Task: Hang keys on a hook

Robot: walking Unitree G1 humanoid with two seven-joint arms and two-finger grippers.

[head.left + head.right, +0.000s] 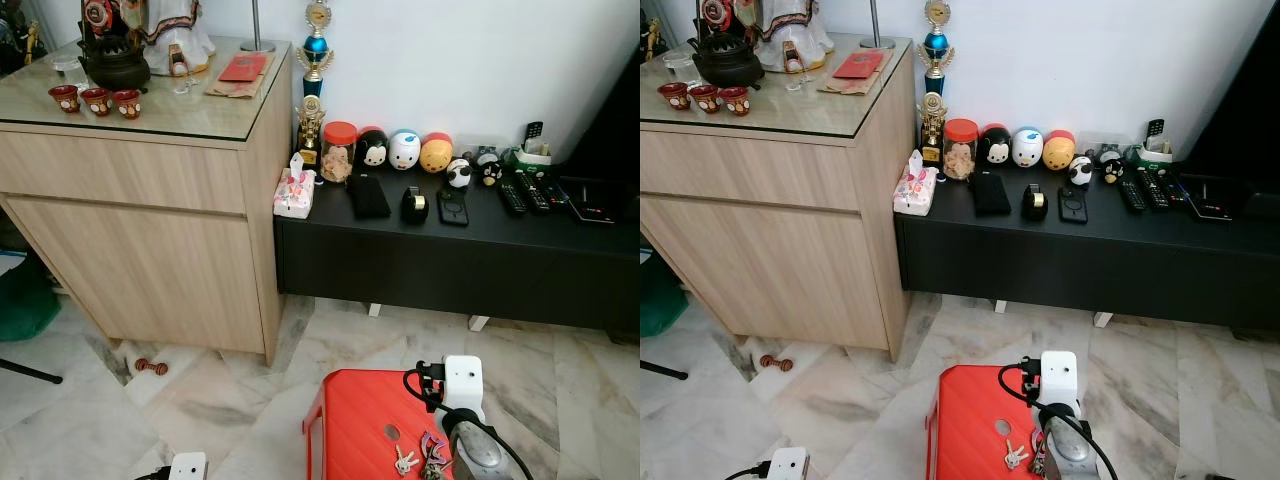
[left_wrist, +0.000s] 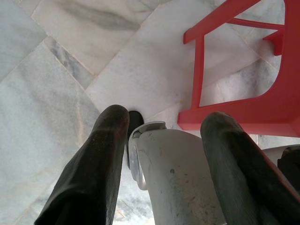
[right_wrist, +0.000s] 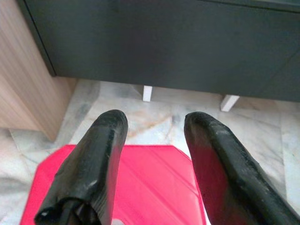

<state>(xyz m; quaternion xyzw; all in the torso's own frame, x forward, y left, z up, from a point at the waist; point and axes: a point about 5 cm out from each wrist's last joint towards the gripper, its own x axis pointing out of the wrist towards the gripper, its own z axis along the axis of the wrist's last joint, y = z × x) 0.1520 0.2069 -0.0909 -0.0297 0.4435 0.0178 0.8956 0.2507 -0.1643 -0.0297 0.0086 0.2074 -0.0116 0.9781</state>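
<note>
Left eye view has the keys on the red stool, just left of the right gripper, its 2 fingers spread and empty.

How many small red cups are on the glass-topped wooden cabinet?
3, in a row near the front left corner of the cabinet top, beside the dark teapot: left cup, middle cup, right cup. More may sit beyond the frame's left edge.
</note>
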